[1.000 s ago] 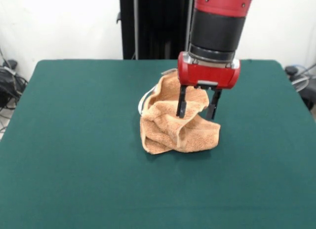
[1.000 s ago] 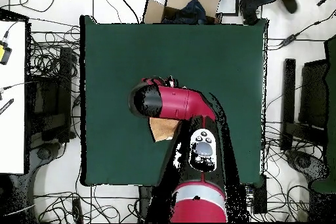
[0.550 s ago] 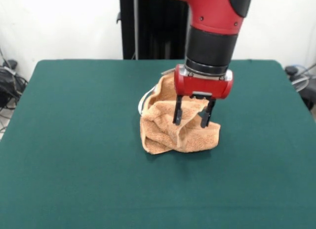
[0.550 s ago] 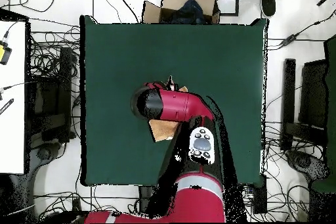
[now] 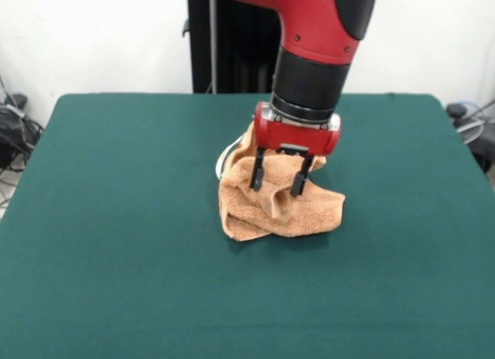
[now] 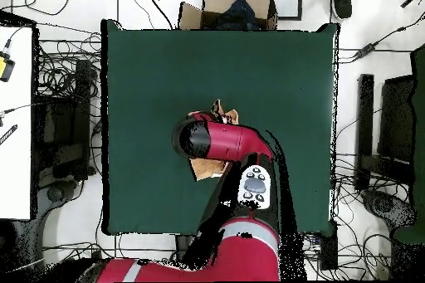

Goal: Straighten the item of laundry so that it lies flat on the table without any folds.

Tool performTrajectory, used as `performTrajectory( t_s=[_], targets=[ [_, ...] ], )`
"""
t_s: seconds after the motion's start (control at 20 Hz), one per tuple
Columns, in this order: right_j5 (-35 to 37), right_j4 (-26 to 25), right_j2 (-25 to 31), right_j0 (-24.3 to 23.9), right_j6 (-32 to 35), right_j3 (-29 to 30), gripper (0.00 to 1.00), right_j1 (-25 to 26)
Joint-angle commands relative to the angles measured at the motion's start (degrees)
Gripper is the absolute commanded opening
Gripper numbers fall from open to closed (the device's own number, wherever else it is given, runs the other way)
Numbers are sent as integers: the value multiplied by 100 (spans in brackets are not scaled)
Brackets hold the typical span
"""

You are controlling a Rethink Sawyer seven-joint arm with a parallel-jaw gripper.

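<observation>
You've got the towel (image 5: 274, 200) bunched in a crumpled, folded heap near the middle of the green counter (image 5: 116, 243), a little toward its far edge in the front view, with no bins or trays on the counter. Your end effector (image 5: 278, 181) stands over the heap with its two fingers (image 5: 257, 173) spread apart and their tips down among the folds, nothing clamped between them. Compared with a second ago it has slid toward the counter's left side in the front view, while the heap has kept its shape.
</observation>
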Motion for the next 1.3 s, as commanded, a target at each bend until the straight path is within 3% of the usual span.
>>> performTrajectory(
  t_s=[0.05,0.65,0.7,1.1,1.3],
  targets=[
    [-391,351,-231,168,1829,749,100,265],
    [-726,977,-351,335,1901,941,100,431],
    [-758,1029,-336,332,1802,963,0,423],
    [-716,1088,-322,337,1625,986,0,330],
    [-438,1131,-340,391,1541,1054,0,-4]
  ],
)
